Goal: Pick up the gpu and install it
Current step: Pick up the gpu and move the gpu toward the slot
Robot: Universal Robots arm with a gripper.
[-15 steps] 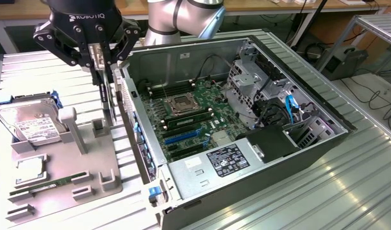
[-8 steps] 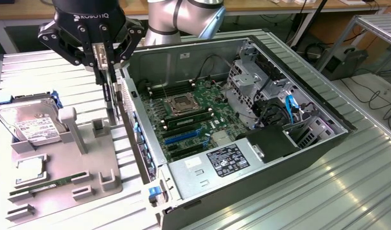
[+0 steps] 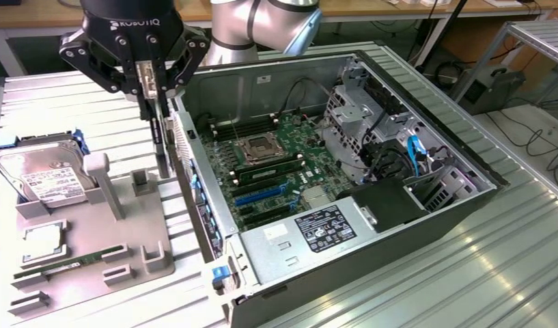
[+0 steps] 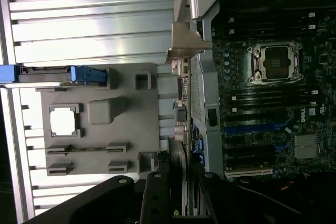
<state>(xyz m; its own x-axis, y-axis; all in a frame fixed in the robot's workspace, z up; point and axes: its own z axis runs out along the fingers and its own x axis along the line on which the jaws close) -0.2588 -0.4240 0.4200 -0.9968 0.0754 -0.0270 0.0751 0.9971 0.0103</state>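
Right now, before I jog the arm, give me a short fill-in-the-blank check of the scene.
1. The tool grips the ___.
2. The hard drive sits on the exterior view's ___ of the case.
3. The RAM stick lies on the ___.
Missing: gpu; left; tray.

Clock directions are read on the exterior view.

- Open case (image 3: 461,198) sits on the worktop (image 3: 425,280), centre to right.
- Fixture tray (image 3: 123,236) lies at the case's 9 o'clock, just beside it.
- On the tray: hard drive (image 3: 46,179) in a holder at 10 o'clock, processor chip (image 3: 44,239) at 8 o'clock, RAM stick (image 3: 60,266) along the 6 o'clock edge.
- In the case: motherboard (image 3: 270,181) on the floor, drive cage (image 3: 352,116) at 2 o'clock, power supply (image 3: 324,229) at 6 o'clock.
- Pincer (image 3: 151,96) stands at the case's 10 o'clock. The gpu (image 3: 160,143) hangs upright in it, just beside the case wall on the tray side.
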